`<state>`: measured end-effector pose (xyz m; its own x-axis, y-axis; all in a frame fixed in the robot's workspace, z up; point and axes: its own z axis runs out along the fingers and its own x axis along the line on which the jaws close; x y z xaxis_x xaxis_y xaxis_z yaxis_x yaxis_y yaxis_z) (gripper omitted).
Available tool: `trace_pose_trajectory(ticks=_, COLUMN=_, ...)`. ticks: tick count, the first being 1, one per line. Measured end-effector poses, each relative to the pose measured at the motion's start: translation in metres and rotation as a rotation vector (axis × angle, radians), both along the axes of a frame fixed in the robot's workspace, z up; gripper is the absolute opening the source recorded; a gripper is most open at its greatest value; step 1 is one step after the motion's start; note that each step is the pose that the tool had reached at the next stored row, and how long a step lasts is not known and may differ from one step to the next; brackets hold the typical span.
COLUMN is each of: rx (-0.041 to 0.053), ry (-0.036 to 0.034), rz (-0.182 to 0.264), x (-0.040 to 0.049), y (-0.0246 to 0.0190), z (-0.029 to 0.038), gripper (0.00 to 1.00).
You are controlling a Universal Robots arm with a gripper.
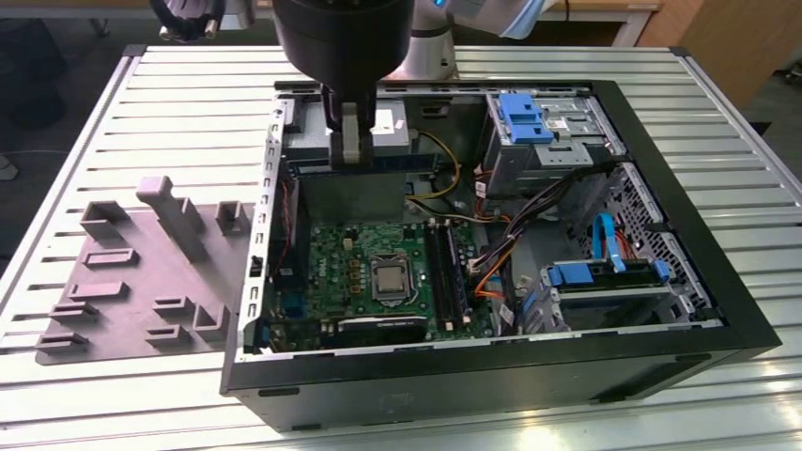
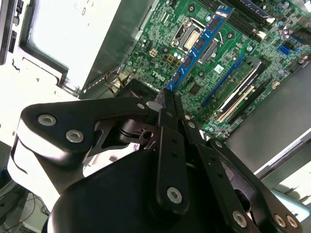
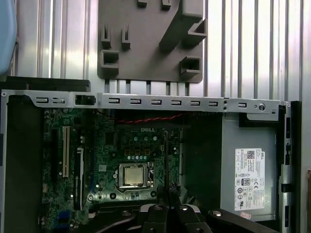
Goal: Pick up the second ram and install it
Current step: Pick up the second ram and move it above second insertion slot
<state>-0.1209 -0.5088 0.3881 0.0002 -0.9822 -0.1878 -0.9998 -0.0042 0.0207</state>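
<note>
1. A white label (image 3: 249, 178) on the grey power supply (image 3: 233, 141) carries dark print, a barcode-like strip and rows of small symbols, seen in the first wrist view.
2. Short white lettering (image 3: 150, 130) stands on the green motherboard (image 3: 109, 145) above the processor socket (image 3: 133, 174).
3. The finer white markings across the motherboard are too small to tell.

arm (image 1: 345, 38): hangs in from 12 o'clock of the exterior view, wrist facing straight down | gripper (image 1: 351, 162): fingers (image 2: 170, 145) pretty much vertical, tips toward 6 o'clock | state: fingers squeezed together, pinching the second ram (image 2: 198, 47) between them, solid grip
</note>
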Motion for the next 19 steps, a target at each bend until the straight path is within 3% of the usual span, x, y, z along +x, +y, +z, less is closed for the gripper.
trace_pose_trajectory(ticks=15, rx=-0.0001, ry=0.0, rz=0.0, x=0.0194, y=0.0, z=0.0001, gripper=0.12)
trace_pose_trajectory(ticks=19, rx=0.0, ry=0.0, rz=0.0, x=0.0211, y=0.0, z=0.0, gripper=0.12)
